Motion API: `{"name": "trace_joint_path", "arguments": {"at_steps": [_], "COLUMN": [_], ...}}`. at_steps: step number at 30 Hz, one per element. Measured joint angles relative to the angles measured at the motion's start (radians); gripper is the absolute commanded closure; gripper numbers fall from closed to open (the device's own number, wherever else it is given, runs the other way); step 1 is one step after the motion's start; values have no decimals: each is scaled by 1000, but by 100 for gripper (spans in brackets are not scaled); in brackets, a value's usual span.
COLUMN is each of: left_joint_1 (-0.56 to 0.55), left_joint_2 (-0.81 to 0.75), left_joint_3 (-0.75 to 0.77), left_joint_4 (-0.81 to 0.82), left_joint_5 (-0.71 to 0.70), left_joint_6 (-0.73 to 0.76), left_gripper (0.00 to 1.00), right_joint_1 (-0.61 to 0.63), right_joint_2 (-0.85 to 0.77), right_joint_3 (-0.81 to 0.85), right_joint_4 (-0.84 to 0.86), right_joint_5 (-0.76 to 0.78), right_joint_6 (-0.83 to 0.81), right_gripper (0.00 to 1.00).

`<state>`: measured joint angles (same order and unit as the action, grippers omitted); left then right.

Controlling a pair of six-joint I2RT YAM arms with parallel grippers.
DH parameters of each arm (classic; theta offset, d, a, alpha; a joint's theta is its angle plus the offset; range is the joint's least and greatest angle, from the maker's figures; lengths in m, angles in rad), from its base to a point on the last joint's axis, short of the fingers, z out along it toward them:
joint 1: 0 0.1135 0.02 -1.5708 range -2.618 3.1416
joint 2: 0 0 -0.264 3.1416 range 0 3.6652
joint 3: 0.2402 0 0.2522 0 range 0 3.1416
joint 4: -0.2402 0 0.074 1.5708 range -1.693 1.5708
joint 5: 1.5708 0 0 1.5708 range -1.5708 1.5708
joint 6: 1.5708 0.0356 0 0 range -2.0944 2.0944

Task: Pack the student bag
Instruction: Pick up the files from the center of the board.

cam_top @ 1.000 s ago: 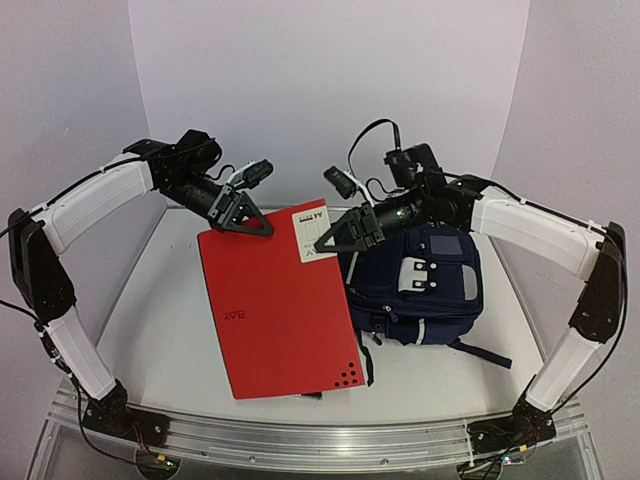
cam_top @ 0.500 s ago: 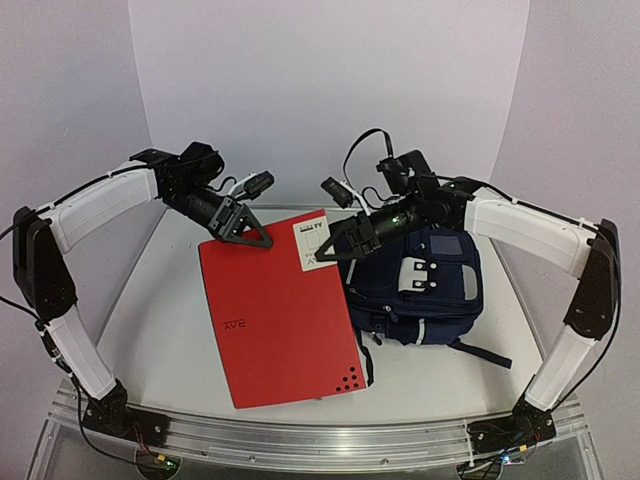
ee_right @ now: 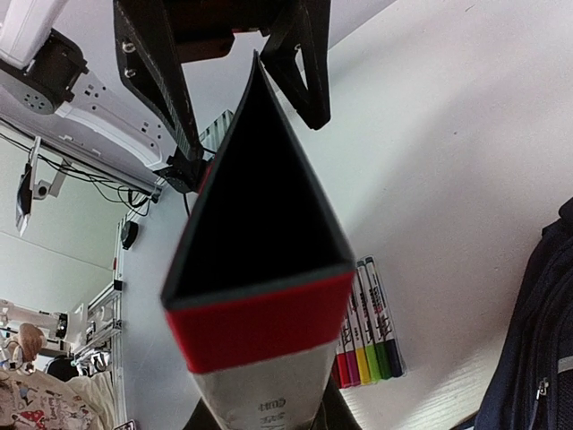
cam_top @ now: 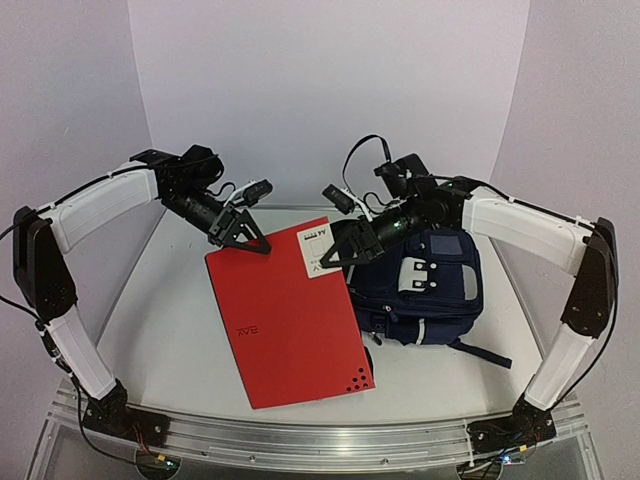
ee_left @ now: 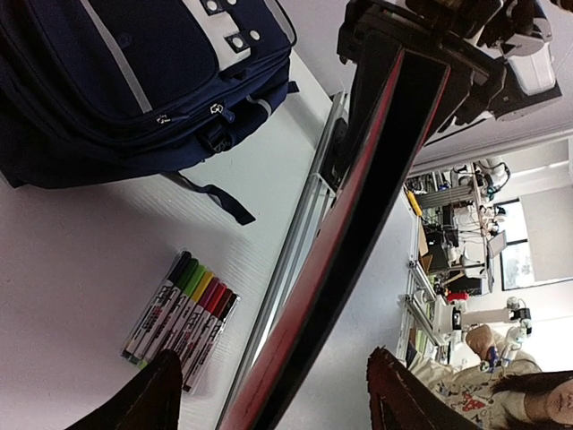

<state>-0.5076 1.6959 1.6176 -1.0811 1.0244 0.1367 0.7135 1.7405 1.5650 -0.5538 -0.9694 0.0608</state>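
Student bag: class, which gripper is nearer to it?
Right. The right gripper grips the red folder at a corner right beside the student bag; the left gripper sits at the folder's opposite top corner, farther away.

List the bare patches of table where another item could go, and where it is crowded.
Bare: the table left of the red folder, up to the left arm; also the near-right corner before the student bag. Crowded: under the held-up folder, where the marker set lies, and the right side around the bag.
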Motion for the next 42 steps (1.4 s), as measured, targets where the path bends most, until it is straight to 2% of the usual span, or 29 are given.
{"name": "trace_joint_path", "arguments": {"at_steps": [1, 5, 11, 12, 15, 18, 22, 24, 29, 30, 33, 36, 42], "left_joint_1": [0, 0, 0, 0, 0, 1, 0, 1, 11, 15, 96, 242, 433], "left_joint_2": [2, 9, 15, 17, 25, 27, 25, 24, -30, -57, -146, -213, -271], "left_joint_3": [11, 39, 45, 45, 44, 39, 19, 1, -74, -96, -177, -222, -252], "left_joint_4": [-17, -66, -99, -103, -112, -118, -119, -109, -19, 9, 99, 201, 355], "left_joint_5": [-1, -6, -6, -3, 8, 28, 71, 77, 63, 55, 28, 18, -35], "left_joint_6": [8, 44, 58, 60, 68, 79, 101, 103, 40, 7, -111, -228, -411], "left_gripper": [32, 57, 54, 57, 80, 97, 100, 100, 100, 100, 100, 100, 100], "right_joint_1": [0, 0, -2, -2, -2, -2, -3, -4, 0, -1, -2, -2, 15], "right_joint_2": [0, 0, 7, 11, 21, 31, 50, 58, 66, 68, 68, 68, 71], "right_joint_3": [0, 0, 0, 0, 0, 0, 1, 4, 35, 47, 83, 108, 119], "right_joint_4": [-1, -9, -11, -11, -11, -12, -21, -24, -38, -37, -25, -16, -15], "right_joint_5": [-8, -29, -52, -53, -55, -60, -64, -66, 10, 36, 158, 337, 787], "right_joint_6": [-2, -7, -9, -9, -9, -10, -8, -8, 22, 38, 66, 116, 232], "right_gripper": [100, 100, 100, 100, 100, 100, 98, 84, 25, 19, 8, 3, 3]}}
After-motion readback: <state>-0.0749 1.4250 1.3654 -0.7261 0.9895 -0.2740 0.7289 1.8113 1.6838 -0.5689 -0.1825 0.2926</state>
